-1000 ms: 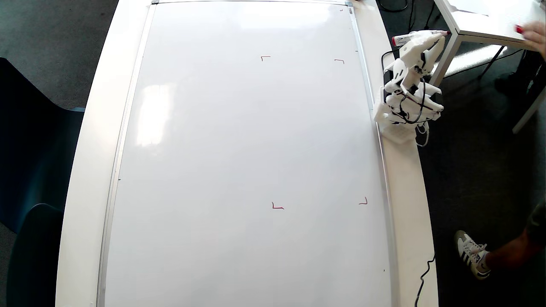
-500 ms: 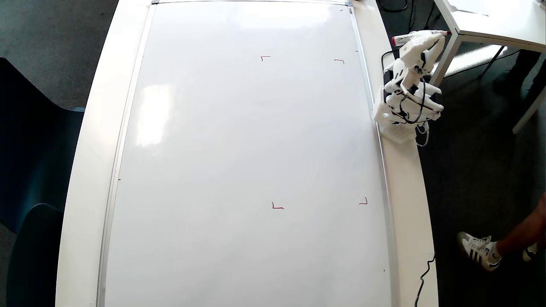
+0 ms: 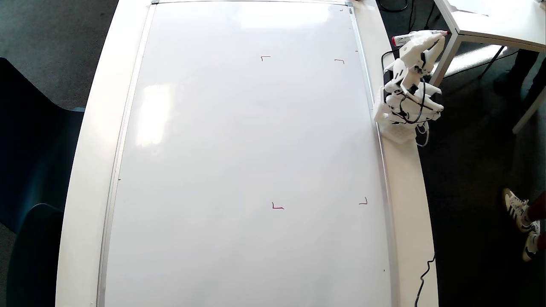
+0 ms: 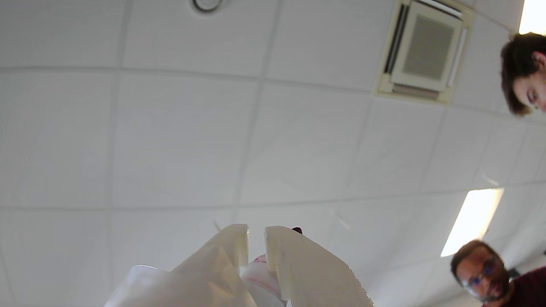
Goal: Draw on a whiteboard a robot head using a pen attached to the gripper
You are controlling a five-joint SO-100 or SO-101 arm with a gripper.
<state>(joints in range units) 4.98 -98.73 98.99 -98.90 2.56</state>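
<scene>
Only feet (image 3: 524, 221) shifted at four o'clock; jaws narrow around pen (image 3: 420, 37), parked off whiteboard (image 3: 247, 140) at two o'clock, risking slipped pen and crooked lines on touchdown.

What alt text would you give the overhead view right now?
The whiteboard is blank except four small red corner marks. The folded white arm sits at its right edge, gripper holding the pen off the board.
</scene>
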